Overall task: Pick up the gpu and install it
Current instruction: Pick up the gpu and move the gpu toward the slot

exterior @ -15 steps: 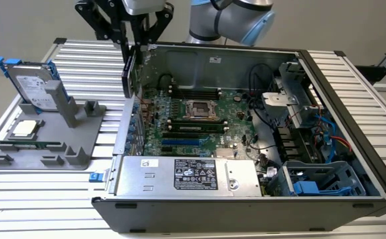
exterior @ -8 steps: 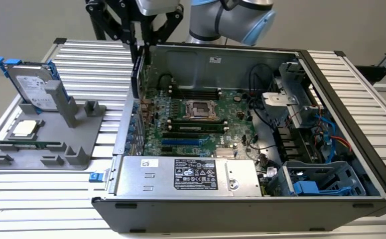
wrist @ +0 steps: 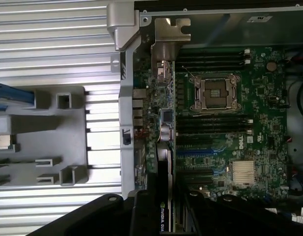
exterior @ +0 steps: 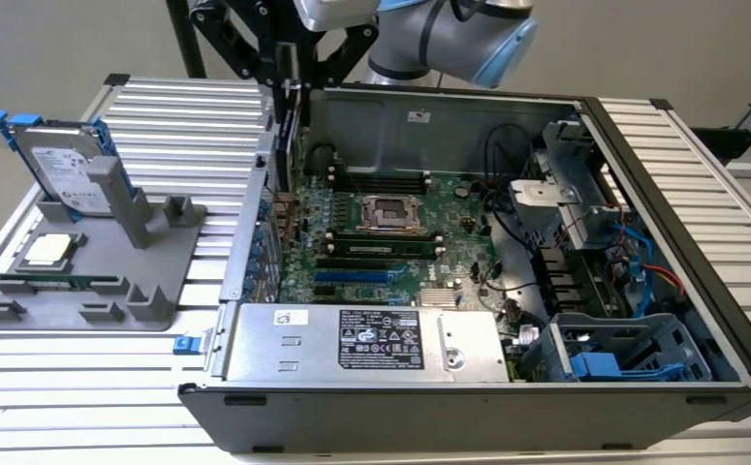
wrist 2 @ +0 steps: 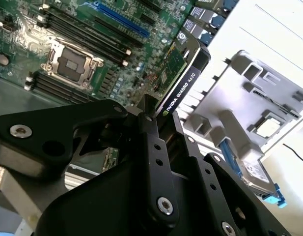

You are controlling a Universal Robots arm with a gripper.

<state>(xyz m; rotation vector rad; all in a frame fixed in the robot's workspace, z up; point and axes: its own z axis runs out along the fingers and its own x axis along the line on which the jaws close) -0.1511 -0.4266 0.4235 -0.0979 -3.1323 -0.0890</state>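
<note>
Above motherboard (wrist 2: 136, 64), thin green-and-black gpu (wrist 2: 181, 73) between fingers (wrist 2: 153, 147)

Arm (exterior: 459, 29) enters at the top of the exterior view, wrist angled downward. Gripper (wrist 2: 163, 120) points down, black fingers (wrist 2: 153, 147) clamped on the gpu (wrist 2: 183, 73), one against each face.

White lettering along black edge of gpu (wrist 2: 183, 91). Large printed label, too small to read, on power supply (exterior: 271, 344). Small white sticker (exterior: 420, 116) on case inner wall. Label on hard drive (exterior: 68, 170). White logo on motherboard (wrist: 269, 113).
</note>
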